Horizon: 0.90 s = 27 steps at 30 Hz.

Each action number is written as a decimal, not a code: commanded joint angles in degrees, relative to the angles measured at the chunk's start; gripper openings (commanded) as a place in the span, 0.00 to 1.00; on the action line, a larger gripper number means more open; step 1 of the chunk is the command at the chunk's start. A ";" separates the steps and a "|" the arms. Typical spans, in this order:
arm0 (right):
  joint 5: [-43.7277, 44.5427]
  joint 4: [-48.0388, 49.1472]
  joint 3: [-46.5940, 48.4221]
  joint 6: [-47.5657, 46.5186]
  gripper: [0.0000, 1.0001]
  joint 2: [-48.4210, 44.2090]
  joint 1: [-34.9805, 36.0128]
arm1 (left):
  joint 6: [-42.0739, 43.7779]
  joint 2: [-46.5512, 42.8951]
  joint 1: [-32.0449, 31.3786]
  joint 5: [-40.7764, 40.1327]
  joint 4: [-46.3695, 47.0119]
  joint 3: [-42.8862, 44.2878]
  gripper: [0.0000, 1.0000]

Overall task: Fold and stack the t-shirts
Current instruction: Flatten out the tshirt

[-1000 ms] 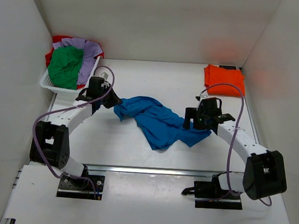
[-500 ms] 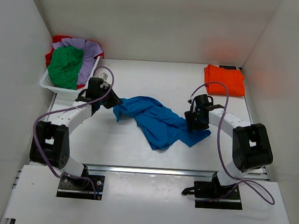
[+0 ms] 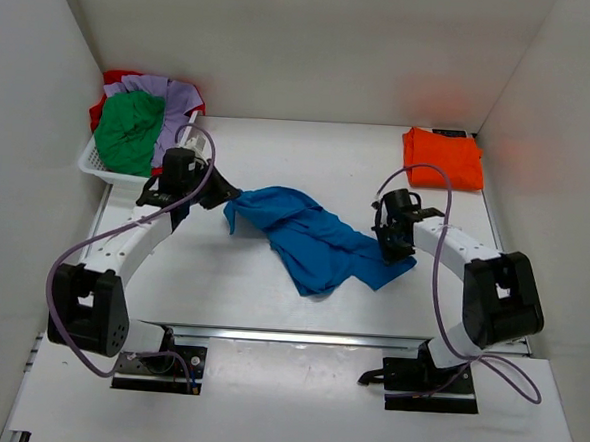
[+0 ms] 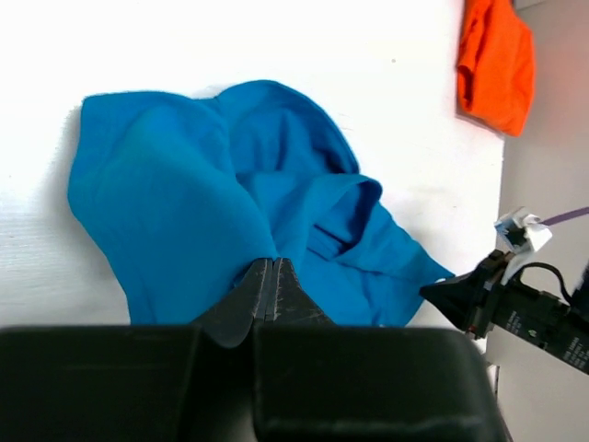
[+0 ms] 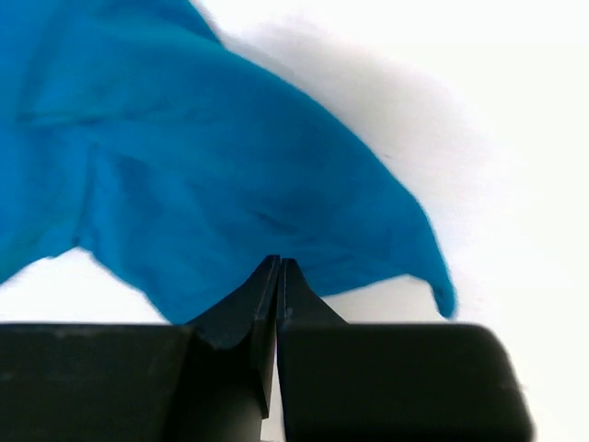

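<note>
Clamped on one end of the blue t-shirt (image 3: 319, 245) with left gripper (image 3: 226, 201), right gripper (image 3: 384, 251) just over the other end, probably to spread it flat.

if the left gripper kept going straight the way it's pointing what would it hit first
The blue t-shirt. The left gripper is shut on its edge, and the bunched cloth lies straight ahead of the fingers; depth beyond it is unclear.
</note>
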 commanded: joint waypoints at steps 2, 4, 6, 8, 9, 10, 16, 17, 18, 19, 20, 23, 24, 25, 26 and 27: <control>0.99 1.25 2.55 0.84 0.06 -8.76 -2.02 | 0.42 -5.17 0.86 1.18 -2.09 2.56 0.00; 0.90 0.91 3.25 -0.20 0.33 -7.90 -3.78 | 0.42 -5.79 0.60 1.27 -2.27 2.39 0.00; 0.90 0.90 3.95 -2.67 0.55 -5.71 -5.37 | 0.42 -6.49 0.51 1.53 -2.89 2.30 0.00; 0.37 -0.40 5.36 -5.91 0.68 -2.90 -6.42 | 0.51 -7.19 0.15 2.05 -3.15 1.51 0.00; 0.37 -0.68 6.23 -6.97 0.69 -0.62 -6.25 | 0.25 -7.29 -0.19 1.80 -3.33 0.81 0.00; 0.19 -0.85 6.42 -7.94 0.72 0.53 -6.34 | -0.28 -7.90 -0.37 2.14 -3.24 0.28 0.00; -2.51 1.25 4.66 -8.30 0.71 6.42 -6.78 | -1.43 -11.67 0.15 2.41 -2.10 -3.32 0.00; -4.27 0.56 4.57 -7.26 0.64 6.43 -7.30 | -1.51 -12.38 -0.11 2.67 -2.10 -3.85 0.00; -5.16 -0.23 4.14 -6.29 0.54 6.17 -7.13 | -1.17 -12.65 0.15 2.59 -2.27 -4.38 0.00; -5.60 -0.33 3.44 -5.67 0.15 5.13 -6.87 | -1.34 -13.00 -0.02 2.58 -2.27 -4.64 0.00; -5.35 -0.15 2.99 -4.36 0.00 4.07 -6.26 | -1.60 -13.52 -0.11 2.41 -2.19 -4.99 0.00; -4.90 -3.31 3.86 -1.10 0.00 -2.07 -4.76 | -2.04 -13.97 0.42 3.72 -1.48 -4.74 0.00; -3.95 -4.53 6.04 0.73 0.00 -5.92 -4.32 | -2.13 -13.62 0.51 3.90 -1.22 -3.26 0.00; -4.37 -5.68 8.24 1.01 0.00 -10.48 -3.71 | -2.04 -13.62 0.77 4.60 -1.83 -2.11 0.00; -4.55 -6.21 10.70 3.63 0.00 -15.92 -3.27 | -2.13 -13.61 0.94 4.61 -1.49 0.43 0.00; -5.51 -7.00 11.77 6.09 0.00 -18.59 -3.09 | -2.30 -14.05 0.95 4.52 -1.83 3.32 0.00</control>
